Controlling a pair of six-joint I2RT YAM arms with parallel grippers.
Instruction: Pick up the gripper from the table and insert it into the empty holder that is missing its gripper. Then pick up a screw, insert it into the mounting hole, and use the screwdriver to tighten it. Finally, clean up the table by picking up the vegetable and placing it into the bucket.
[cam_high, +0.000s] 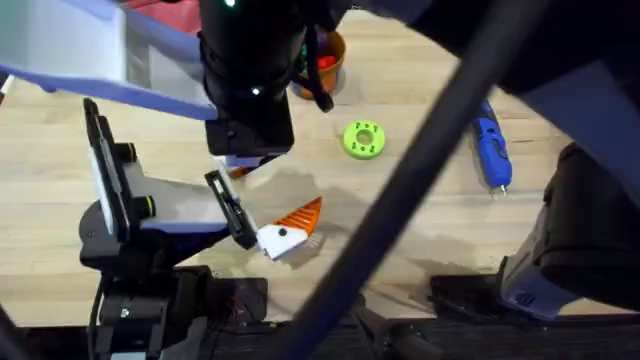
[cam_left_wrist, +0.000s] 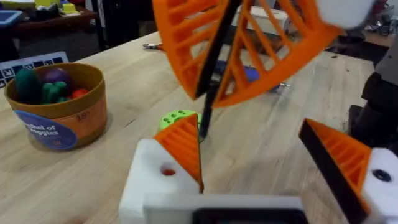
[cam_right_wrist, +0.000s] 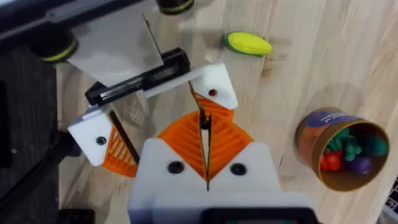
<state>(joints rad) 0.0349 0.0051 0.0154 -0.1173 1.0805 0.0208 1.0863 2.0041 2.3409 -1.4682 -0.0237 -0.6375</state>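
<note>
My left gripper (cam_left_wrist: 267, 162) is open. One of its fingers is the white holder (cam_left_wrist: 146, 180), and the orange gripper (cam_left_wrist: 183, 146) sits in it; the holder's (cam_right_wrist: 214, 87) mounting hole shows orange. My right gripper (cam_right_wrist: 204, 118) hangs shut just above that wedge, tips down. A thin dark screw (cam_left_wrist: 204, 121) sticks out between its fingers. The blue screwdriver (cam_high: 490, 150) lies on the right of the table. The yellow-green vegetable (cam_right_wrist: 249, 43) lies near the holder. The bucket (cam_left_wrist: 59, 106) stands further back, with toy vegetables inside.
A green holed disc (cam_high: 363, 139) lies between the grippers and the screwdriver. The right arm (cam_high: 250, 70) rises dark and large under the overhead camera and crosses the table diagonally. A white and blue part of the right arm shows at the back left.
</note>
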